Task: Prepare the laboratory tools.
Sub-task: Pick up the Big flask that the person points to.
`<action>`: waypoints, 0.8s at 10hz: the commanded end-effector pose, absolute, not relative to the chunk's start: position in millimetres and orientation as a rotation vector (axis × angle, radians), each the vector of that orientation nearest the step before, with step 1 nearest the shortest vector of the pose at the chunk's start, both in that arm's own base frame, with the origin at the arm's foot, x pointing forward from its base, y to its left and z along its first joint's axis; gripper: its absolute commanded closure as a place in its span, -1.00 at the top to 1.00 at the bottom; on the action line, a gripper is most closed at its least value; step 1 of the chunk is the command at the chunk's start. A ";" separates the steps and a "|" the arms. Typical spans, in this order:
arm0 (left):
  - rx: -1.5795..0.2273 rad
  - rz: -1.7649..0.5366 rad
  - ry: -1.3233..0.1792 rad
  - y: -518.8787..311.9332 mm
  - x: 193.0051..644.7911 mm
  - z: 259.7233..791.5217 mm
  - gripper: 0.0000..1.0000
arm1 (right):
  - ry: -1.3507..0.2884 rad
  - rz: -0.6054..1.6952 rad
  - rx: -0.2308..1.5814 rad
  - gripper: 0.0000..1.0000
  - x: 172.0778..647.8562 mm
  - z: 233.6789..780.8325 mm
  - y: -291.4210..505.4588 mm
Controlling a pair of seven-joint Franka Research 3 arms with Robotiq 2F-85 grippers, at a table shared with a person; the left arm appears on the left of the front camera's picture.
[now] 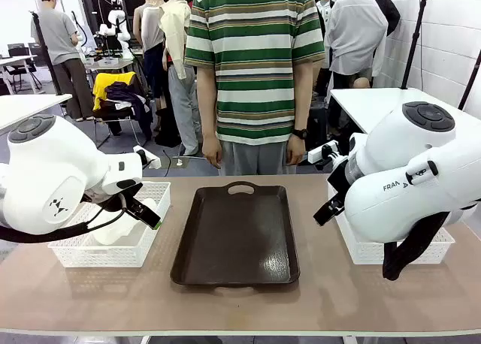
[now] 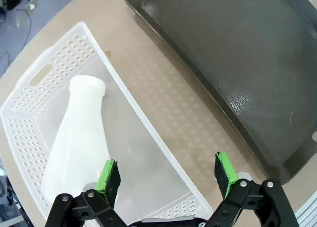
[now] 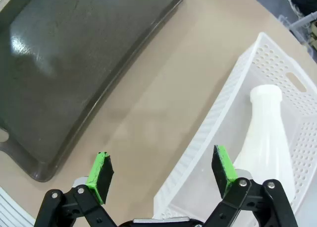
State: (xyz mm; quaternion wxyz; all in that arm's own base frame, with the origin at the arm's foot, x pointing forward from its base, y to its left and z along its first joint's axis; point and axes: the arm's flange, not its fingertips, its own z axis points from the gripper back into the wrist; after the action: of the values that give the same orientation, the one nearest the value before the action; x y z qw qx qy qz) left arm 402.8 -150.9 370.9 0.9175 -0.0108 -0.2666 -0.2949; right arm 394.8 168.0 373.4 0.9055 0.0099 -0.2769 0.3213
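1. Looking across the table (image 1: 240,306), we see a dark brown tray (image 1: 234,239) lying flat in the middle, with a white lattice basket on either side of it.
2. Left basket (image 2: 59,53): the left flask (image 2: 79,133) lies on its side inside, with its narrow neck toward the end wall that has the handle slot and its wide base toward the wrist camera.
3. Left gripper (image 2: 166,172): the jaws stand wide apart with nothing between them. One green pad shows in front of the flask's wide end. The other is over the bare table between basket and tray. We cannot tell whether the pad touches the flask.
4. Right basket (image 3: 277,63): the right flask (image 3: 267,128) also lies on its side inside, neck toward the slotted end wall.
5. Right gripper (image 3: 162,168): the jaws are wide apart and hold nothing. One pad shows over the table just beside the tray's rim. The other is over the inside of the basket, next to the flask's base.
6. The tray has nothing on it. Both flasks are in their baskets.
7. A person (image 1: 254,66) in a striped shirt stands at the far side of the table, arms hanging down, hands clear of the table.
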 end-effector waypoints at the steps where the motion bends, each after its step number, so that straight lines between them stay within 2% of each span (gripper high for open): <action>1: -0.022 -0.607 -0.549 -150.9 402.7 371.1 1.00 | -0.572 0.664 0.020 1.00 394.8 373.4 168.0; 8: -0.022 -0.607 -0.549 -150.9 402.7 371.1 1.00 | -0.572 0.664 0.020 1.00 394.8 373.4 168.0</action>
State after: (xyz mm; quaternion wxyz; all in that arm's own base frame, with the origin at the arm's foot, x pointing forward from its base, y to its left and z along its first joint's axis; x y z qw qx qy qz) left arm 402.3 -152.2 370.9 0.9171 -0.0107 -0.2666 -0.2962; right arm 394.8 168.1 373.4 0.9054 0.0096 -0.2770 0.3216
